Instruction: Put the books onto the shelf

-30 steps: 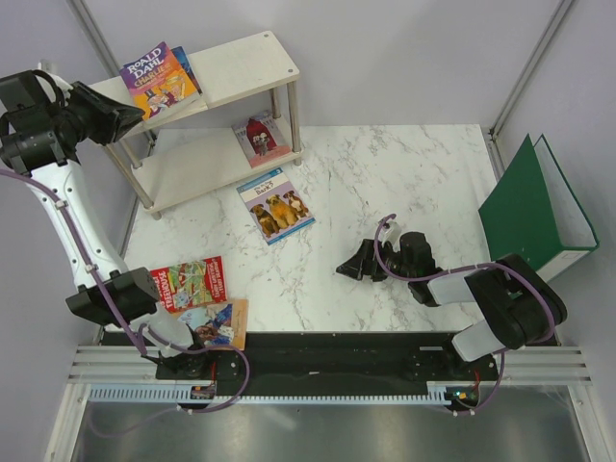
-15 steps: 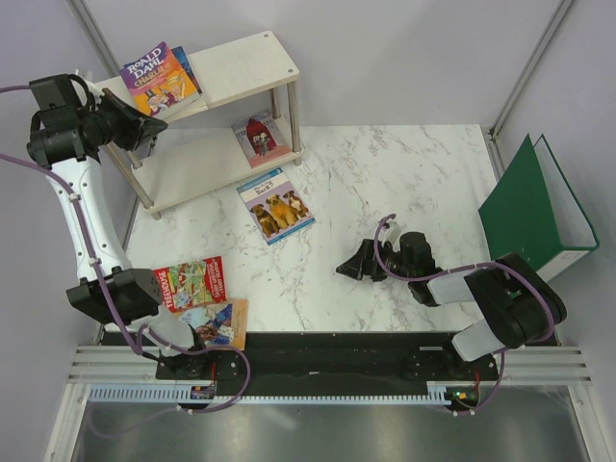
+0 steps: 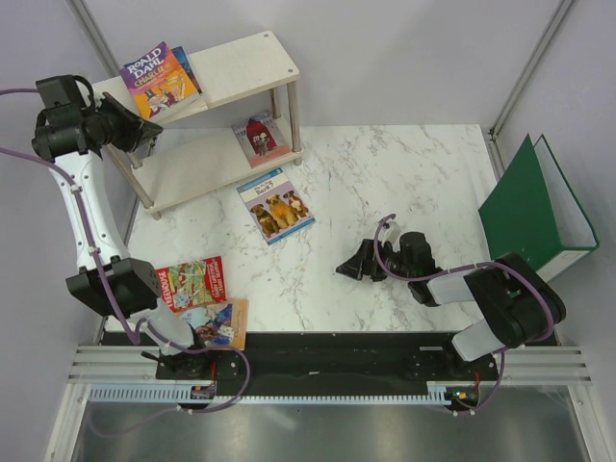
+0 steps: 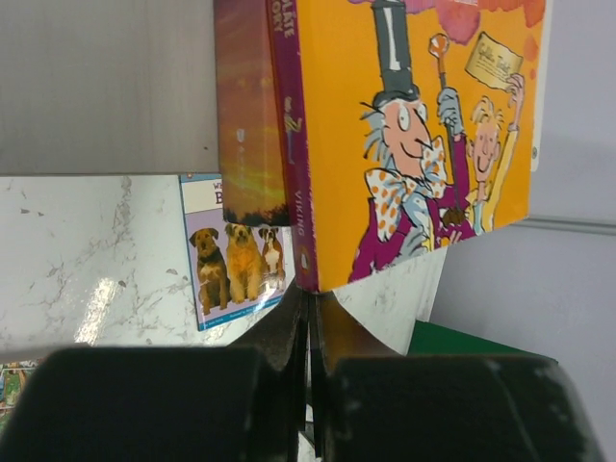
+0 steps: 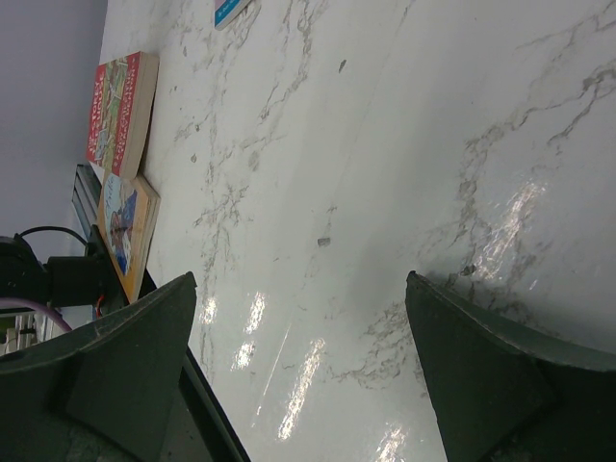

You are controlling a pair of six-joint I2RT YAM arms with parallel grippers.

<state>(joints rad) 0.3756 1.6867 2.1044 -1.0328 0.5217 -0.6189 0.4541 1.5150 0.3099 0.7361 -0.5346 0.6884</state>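
**Three books unshelved; the dogs book lies between the two pincers**

**Top external view.** The shelf (image 3: pixel 250 63) stands at the far left of the worktop (image 3: pixel 404 173). The Roald Dahl book (image 3: pixel 159 79) lies on its upper board over a blue book. A red-and-white book (image 3: pixel 260 137) lies on the lower board.

Three books are not yet shelved:
- The dogs book (image 3: pixel 276 204) lies flat just near of the shelf.
- The Treehouse book (image 3: pixel 192 282) and the orange-brown book (image 3: pixel 219 322) lie side by side at the near left edge, beside the left arm's base.

The left pincer (image 3: pixel 144 138) hangs raised at the shelf's left end, near the Roald Dahl book. The right pincer (image 3: pixel 354 266) sits low at mid-worktop, pointing left.

The dogs book lies to the left of the right pincer and farther away, its long axis running near-to-far with a slight tilt. Judgement: the right pincer is the closer one across the worktop, and the left would first have to descend.

**Left wrist view.** The left pincer (image 4: pixel 309 303) is pressed together with nothing in it. The Roald Dahl book (image 4: pixel 414 144) fills the frame just past the tips; contact cannot be told. The dogs book (image 4: pixel 231 260) shows beyond, on the worktop.

**Right wrist view.** The right pincer (image 5: pixel 298 289) is spread wide and empty over bare marble. The Treehouse book (image 5: pixel 120 111) and the orange-brown book (image 5: pixel 130 226) lie well apart from its tips.
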